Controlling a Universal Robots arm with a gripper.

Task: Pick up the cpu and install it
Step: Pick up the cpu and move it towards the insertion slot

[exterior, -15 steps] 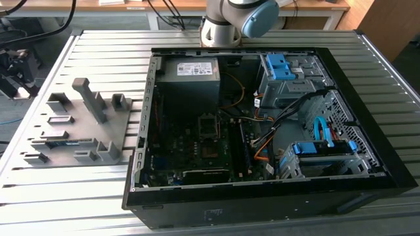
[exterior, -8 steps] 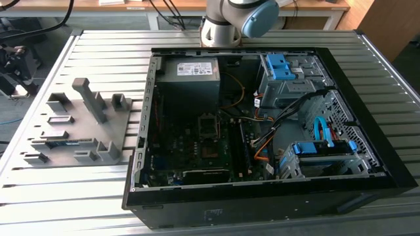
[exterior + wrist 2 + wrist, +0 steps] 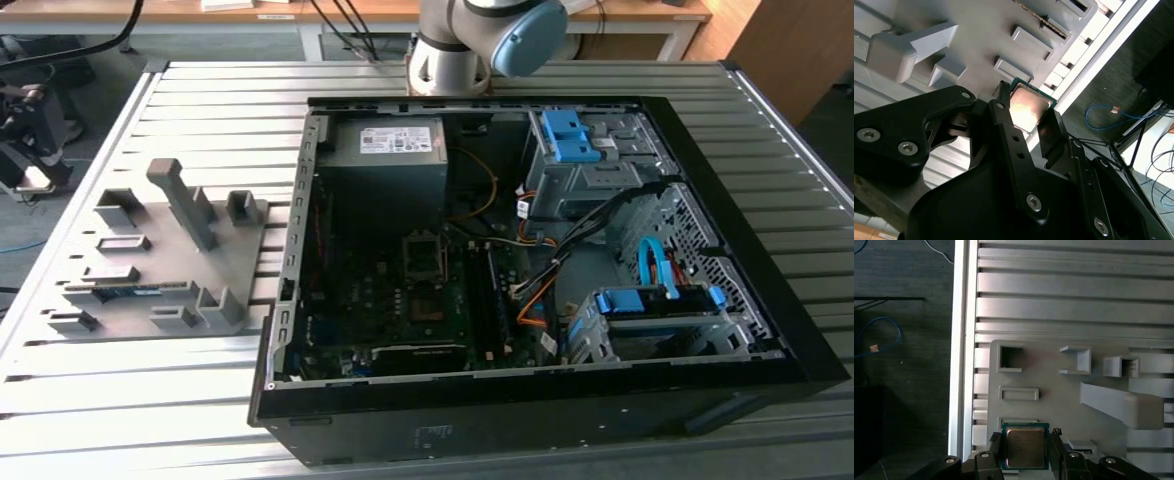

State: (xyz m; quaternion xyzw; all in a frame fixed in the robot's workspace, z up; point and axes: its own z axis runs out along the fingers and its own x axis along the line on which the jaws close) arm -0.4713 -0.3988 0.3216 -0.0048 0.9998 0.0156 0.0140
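Held the cpu by two opposite edges, the gripper clenched on it, silvery face seen in both wrist views. Hung well above the grey fixture, close to the edge of the slatted table; clearly free of its pocket. Judged as the pick-up step, install not yet done: socket inside the computer case well apart, to the exterior view's right of the fixture. Called for a level, firm carry and exact matching to the socket.
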